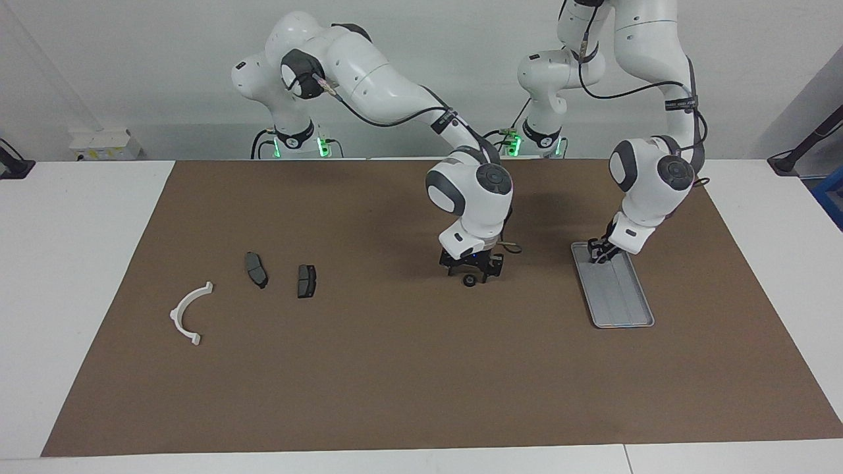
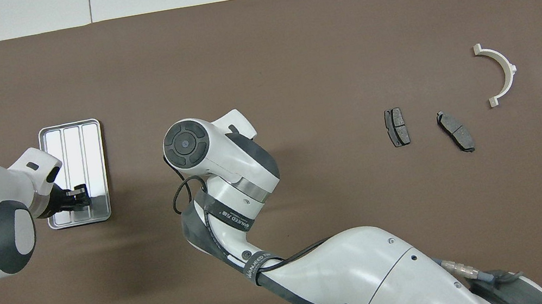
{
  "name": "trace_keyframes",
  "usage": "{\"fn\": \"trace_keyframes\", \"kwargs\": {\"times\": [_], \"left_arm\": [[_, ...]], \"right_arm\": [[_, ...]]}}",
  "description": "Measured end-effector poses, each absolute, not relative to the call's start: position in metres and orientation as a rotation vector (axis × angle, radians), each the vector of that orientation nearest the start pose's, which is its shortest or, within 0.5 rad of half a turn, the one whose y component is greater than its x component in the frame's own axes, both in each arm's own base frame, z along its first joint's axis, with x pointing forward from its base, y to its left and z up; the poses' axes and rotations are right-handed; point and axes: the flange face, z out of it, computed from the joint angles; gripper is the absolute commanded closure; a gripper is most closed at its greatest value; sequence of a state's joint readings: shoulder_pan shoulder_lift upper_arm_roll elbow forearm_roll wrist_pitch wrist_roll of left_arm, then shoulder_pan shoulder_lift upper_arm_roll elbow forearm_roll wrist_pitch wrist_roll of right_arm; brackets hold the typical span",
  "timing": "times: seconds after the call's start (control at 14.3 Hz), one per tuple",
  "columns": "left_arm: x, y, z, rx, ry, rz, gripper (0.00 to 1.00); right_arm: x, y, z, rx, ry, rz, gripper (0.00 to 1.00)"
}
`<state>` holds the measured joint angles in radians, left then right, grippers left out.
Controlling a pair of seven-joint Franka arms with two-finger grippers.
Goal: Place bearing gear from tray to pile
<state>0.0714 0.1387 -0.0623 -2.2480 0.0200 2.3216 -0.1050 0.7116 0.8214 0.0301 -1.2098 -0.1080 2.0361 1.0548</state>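
Observation:
The bearing gear (image 1: 469, 282), a small black ring, lies on the brown mat midway along the table, off the tray. My right gripper (image 1: 473, 272) hangs open just above it, with a jaw to each side. In the overhead view the right wrist hides both the gear and that gripper. The silver ribbed tray (image 1: 622, 299) (image 2: 71, 138) lies toward the left arm's end. My left gripper (image 1: 599, 255) (image 2: 79, 197) is down at the tray's end nearer the robots. The pile is a white bracket (image 1: 189, 313) (image 2: 501, 72) and two dark brake pads (image 1: 256, 269) (image 1: 306, 280) toward the right arm's end.
A brown mat (image 1: 395, 382) covers most of the white table. A wide bare stretch of mat separates the gear from the nearest brake pad (image 2: 397, 127). The right arm's forearm (image 2: 379, 271) stretches across the mat's near edge in the overhead view.

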Motion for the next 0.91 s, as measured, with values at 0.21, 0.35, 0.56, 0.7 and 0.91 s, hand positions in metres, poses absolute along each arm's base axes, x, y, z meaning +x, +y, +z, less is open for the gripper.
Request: {"fn": "trace_keyframes", "kwargs": {"times": [0.21,0.35,0.56,0.7,0.91], "left_arm": [[0.53,0.004,0.3,-3.129,-0.153,0.097,0.93],[0.532,0.004,0.304,-3.128,-0.154,0.105,0.93],[0.543,0.005,0.333,-3.12,-0.157,0.174,0.93],[0.548,0.006,0.369,-3.113,-0.162,0.21,0.93],[0.548,0.01,0.425,-3.106,-0.178,0.23,0.93]], "right_arm": [[0.57,0.501,0.283,-3.148,0.457,-0.103,0.21],[0.571,0.502,0.283,-3.141,0.488,-0.106,0.31],[0.571,0.504,0.287,-3.129,0.494,-0.115,0.6],[0.572,0.505,0.288,-3.126,0.494,-0.118,0.77],[0.572,0.506,0.289,-3.122,0.494,-0.121,1.0]]}}
